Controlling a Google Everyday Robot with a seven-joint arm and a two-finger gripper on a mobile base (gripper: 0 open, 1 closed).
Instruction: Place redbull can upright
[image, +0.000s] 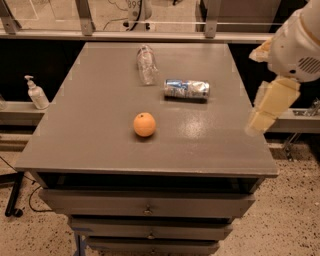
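Three items rest on the grey surface (100, 145): the redbull can (186, 89) lies on its side toward the far right, a clear plastic bottle (146, 65) lies near it, further back, and an orange (144, 124) sits near the centre. The end effector (260, 117) hangs beyond the surface's right edge, well apart from the can. It is spread wide open.

Lit from above, moderate, warm cast. The tabletop (100, 130) has a broad pale sheen w/ speckle R of the orange (144, 124), below the redbull can (186, 89); the can's metal glints too. Short soft shadows under both. The hand (256, 124), off the tabletop's R edge, is brightly lit. Bg at top washed pale; drawers (147, 205) dim.
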